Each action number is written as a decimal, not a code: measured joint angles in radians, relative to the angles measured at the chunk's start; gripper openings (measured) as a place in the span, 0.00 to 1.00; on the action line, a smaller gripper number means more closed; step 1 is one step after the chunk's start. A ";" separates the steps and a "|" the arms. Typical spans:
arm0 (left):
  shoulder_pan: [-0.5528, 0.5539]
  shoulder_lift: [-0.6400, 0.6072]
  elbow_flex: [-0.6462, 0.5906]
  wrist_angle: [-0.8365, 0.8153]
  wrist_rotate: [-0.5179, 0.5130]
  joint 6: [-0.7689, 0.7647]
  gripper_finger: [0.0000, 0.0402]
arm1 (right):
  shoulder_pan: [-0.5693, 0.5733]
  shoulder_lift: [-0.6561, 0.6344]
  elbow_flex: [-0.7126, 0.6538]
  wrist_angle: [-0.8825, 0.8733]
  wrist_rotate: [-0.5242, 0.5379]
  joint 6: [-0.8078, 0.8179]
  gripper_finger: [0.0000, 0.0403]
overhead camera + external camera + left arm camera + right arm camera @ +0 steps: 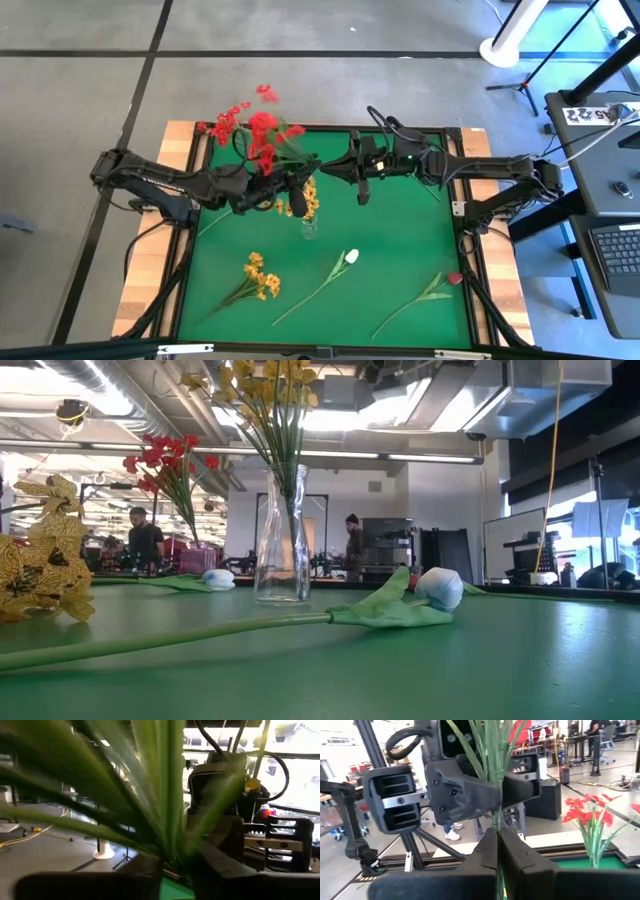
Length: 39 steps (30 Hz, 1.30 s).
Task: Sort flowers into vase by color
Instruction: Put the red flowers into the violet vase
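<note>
A red spray (265,135) on green stems is held above the table between my two grippers, which meet tip to tip over the far middle. My left gripper (312,170) is shut on it, and so is my right gripper (335,168). Just nearer stands a clear glass vase (308,228) holding a yellow-orange spray (275,400). A second red spray (225,120) stands upright at the far left corner. A yellow-orange spray (258,275), a white tulip (350,256) and a dark pink tulip (455,278) lie flat on the green mat. My left gripper pinches the red spray's bunched stems and leaf bases (170,857) between its two fingers, coming level from the table's left; the long leaves fan out past the fingers. My right gripper is shut on the thin stem (497,827) just below the left gripper's fingers (465,787), coming level from the table's right. The spray is lifted clear, and its blooms lean toward the far left.
The green mat (400,250) lies in a wooden frame (180,140). The vase stands right under the left arm's wrist. Beyond the table are a white stand base (510,45), a tripod, and a desk with a laptop (620,250) to the right. People stand far off in the room (140,535).
</note>
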 joint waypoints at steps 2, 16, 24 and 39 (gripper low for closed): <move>-0.014 0.000 0.000 -0.001 -0.024 0.000 0.05 | -0.001 0.000 0.000 -0.003 0.000 -0.004 0.03; -0.155 -0.142 -0.001 -0.241 -0.536 0.136 0.01 | 0.001 -0.131 0.000 -0.080 0.082 -0.132 0.51; -0.232 -0.195 -0.001 -0.485 -0.809 0.072 0.00 | 0.001 -0.265 0.001 -0.360 0.300 -0.222 0.62; 0.050 -0.196 -0.103 -1.356 -0.595 -0.919 0.00 | -0.129 -0.308 -0.370 -0.212 0.295 -0.156 0.48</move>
